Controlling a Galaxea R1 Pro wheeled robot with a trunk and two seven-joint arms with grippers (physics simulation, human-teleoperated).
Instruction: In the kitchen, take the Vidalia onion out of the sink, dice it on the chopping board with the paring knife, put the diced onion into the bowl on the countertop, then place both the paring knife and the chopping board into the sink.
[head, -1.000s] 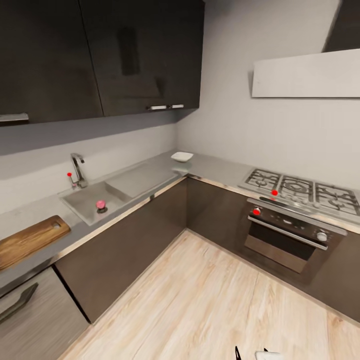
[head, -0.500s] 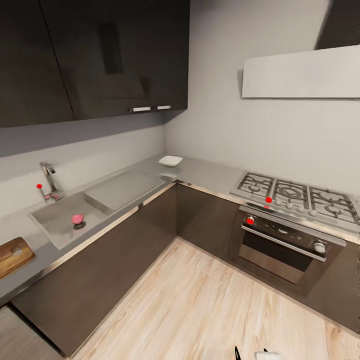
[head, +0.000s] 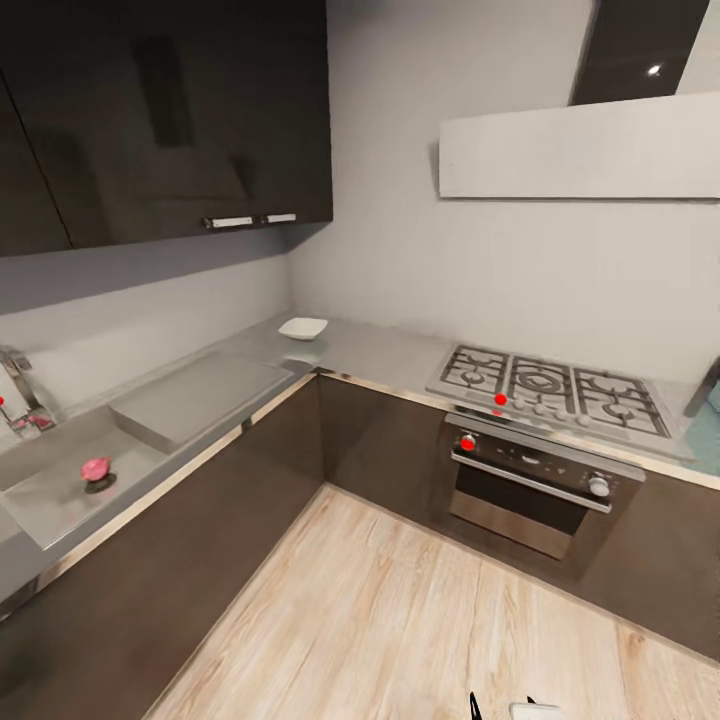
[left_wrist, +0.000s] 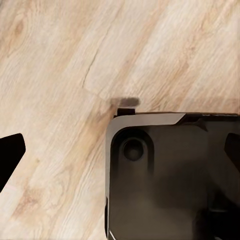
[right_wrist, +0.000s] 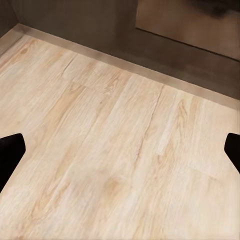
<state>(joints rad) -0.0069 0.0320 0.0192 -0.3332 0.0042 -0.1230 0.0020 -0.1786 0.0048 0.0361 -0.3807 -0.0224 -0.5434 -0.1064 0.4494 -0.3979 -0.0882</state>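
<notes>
The pinkish Vidalia onion (head: 96, 468) lies in the grey sink (head: 50, 500) at the far left of the head view, beside the drain. The white square bowl (head: 303, 327) stands on the grey countertop (head: 380, 350) in the corner. The chopping board and the paring knife are out of view. My left gripper (left_wrist: 120, 150) hangs open over the wooden floor and my dark base (left_wrist: 170, 180). My right gripper (right_wrist: 120, 150) is open above bare floor, its dark fingertips (right_wrist: 10, 155) at the picture's edges. Neither holds anything.
A chrome tap (head: 20, 400) stands behind the sink, with the flat drainboard (head: 200, 395) beside it. A gas hob (head: 550, 385) and oven (head: 530, 480) sit along the right wall. Dark cabinets hang above. Light wood floor (head: 400, 620) lies between me and the cabinet fronts.
The camera has turned to the right, so the whole picture has shifted left. The chopping board has slid out of the picture and the sink now sits at its left edge.
</notes>
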